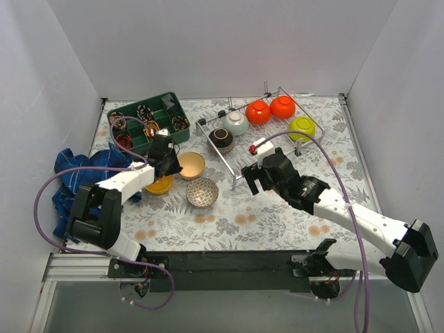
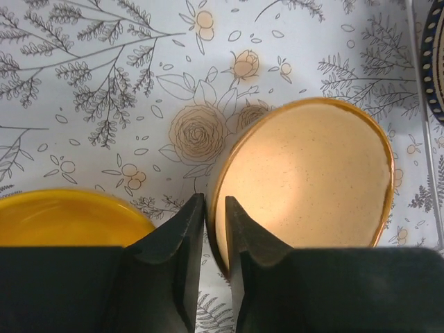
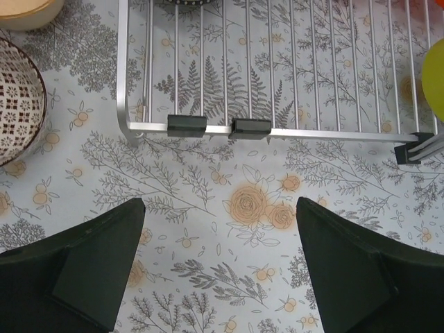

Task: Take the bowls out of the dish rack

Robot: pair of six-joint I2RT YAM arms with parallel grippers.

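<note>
The dish rack (image 1: 215,154) holds a dark brown bowl (image 1: 222,139), a pale grey-green bowl (image 1: 236,123), two red-orange bowls (image 1: 258,112) (image 1: 282,106) and a lime green bowl (image 1: 302,127). On the table stand a beige bowl (image 1: 193,165), an orange-yellow bowl (image 1: 159,185) and a white lattice bowl (image 1: 202,192). My left gripper (image 1: 171,165) is opening around the beige bowl's (image 2: 305,173) left rim, one finger inside and one outside (image 2: 215,208). The orange-yellow bowl (image 2: 62,218) lies just to its left. My right gripper (image 1: 251,177) is open and empty (image 3: 218,208) above the table, in front of the rack's front rail (image 3: 312,132).
A dark green divided tray (image 1: 148,119) with small patterned items stands at the back left. A blue cloth (image 1: 83,170) lies at the left edge. White walls close in the table. The lattice bowl (image 3: 17,97) sits left of my right gripper.
</note>
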